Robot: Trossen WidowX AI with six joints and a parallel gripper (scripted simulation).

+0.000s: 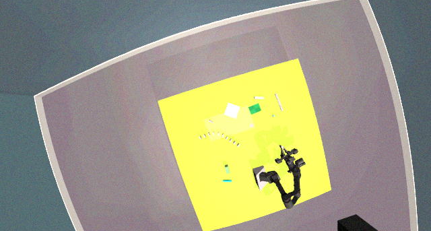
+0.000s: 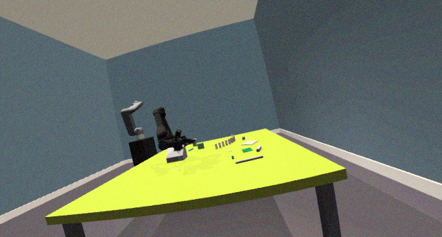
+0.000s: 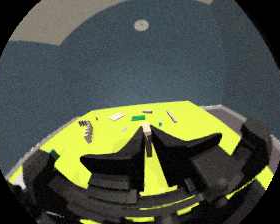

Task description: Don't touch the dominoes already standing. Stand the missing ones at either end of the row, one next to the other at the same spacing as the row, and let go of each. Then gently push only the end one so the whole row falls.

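A curved row of small white dominoes (image 1: pixel 219 134) (image 2: pixel 224 144) (image 3: pixel 90 132) stands on the yellow table (image 1: pixel 202 190) (image 2: pixel 242 182), on and beside a paler patch (image 1: pixel 232 124). My gripper (image 1: pixel 281 147) (image 2: pixel 190 140) (image 3: pixel 145 128) is shut on a thin pale domino (image 3: pixel 147 131), held upright between the fingertips above the table. It is well to the right of the row in the overhead view, apart from it. Two small pale pieces, perhaps loose dominoes, (image 1: pixel 210 120) (image 1: pixel 251 125) lie flat on the paler patch.
A white square (image 1: pixel 231 110), a green square (image 1: pixel 254 108), a long white bar (image 1: pixel 279 102) and a small white block (image 1: pixel 258 97) lie behind the row. A green block (image 1: pixel 227 168) and a cyan bar (image 1: pixel 227 180) lie in front. A black box (image 1: pixel 353 224) stands off the table.
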